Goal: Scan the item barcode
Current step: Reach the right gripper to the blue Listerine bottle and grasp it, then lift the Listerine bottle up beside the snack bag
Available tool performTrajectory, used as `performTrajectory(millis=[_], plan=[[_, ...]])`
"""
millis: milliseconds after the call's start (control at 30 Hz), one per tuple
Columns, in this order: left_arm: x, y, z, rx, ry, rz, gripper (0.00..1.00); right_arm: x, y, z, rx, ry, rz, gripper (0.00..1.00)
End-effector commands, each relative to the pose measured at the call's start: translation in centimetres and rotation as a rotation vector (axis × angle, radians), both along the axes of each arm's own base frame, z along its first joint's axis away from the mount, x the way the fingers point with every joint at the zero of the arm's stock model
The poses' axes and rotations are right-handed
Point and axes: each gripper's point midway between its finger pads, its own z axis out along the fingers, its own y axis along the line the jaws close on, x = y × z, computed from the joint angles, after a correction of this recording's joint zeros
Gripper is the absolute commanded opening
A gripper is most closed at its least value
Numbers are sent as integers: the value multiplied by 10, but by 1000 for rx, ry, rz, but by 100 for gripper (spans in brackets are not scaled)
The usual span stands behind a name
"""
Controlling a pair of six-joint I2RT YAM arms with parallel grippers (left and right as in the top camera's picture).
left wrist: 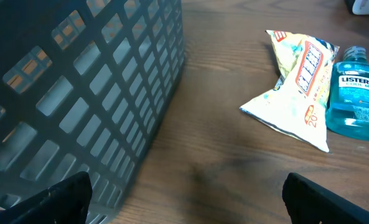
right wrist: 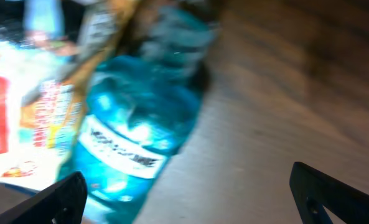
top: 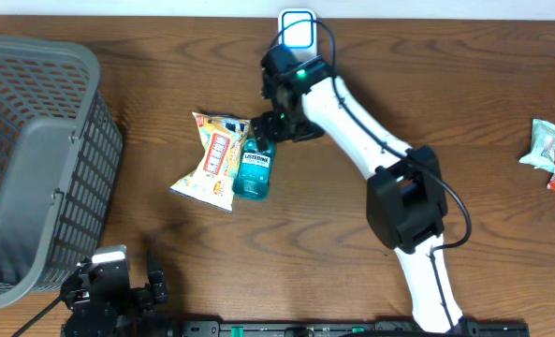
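A blue Listerine bottle [top: 255, 170] lies flat on the wooden table, touching a yellow-and-white snack bag [top: 215, 157] on its left. My right gripper [top: 279, 129] hovers over the bottle's cap end, open and holding nothing. In the right wrist view the bottle [right wrist: 131, 134] is blurred and lies towards the left finger of the right gripper [right wrist: 190, 199]. My left gripper [top: 132, 273] rests open near the table's front left corner. In its own view the left gripper [left wrist: 187, 205] is open over bare wood, with the bag [left wrist: 296, 87] and bottle [left wrist: 358, 93] far ahead.
A large grey mesh basket [top: 34, 159] fills the left side, close beside the left gripper. A white device with a blue rim [top: 299, 28] stands at the back edge, behind the right gripper. Two small wrapped packets [top: 550, 150] lie at the far right.
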Motion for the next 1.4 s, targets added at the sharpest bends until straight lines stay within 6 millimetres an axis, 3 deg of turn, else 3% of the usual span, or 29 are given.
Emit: performTrajectory(millis=[0,367,567,800,1000,1100,1167,1233,1367], plan=[[-1,3,2,18,-2,8,98,-21,29,5,70,62,-13,99],[-1,3,2,18,-2,8,98,-39,58,-42,-117,-18,-109,99],[-1,3,2,18,-2,8,98,-39,34,-50,-358,-174,-200,99],[-1,3,2,18,-2,8,98,-43,39,-66,-387,-188,-182,95],[-1,3,2,18,-2,8,98,-54,27,-104,-447,-99,-172,73],[-1,3,2,18,-2,8,98,-64,27,-121,-452,-35,-147,51],[-1,3,2,18,-2,8,98,-67,28,-121,-443,-20,-126,37],[-1,3,2,18,-2,8,98,-66,29,-118,-437,-22,-113,31],[-1,3,2,18,-2,8,98,-72,31,-113,-412,16,-71,25]])
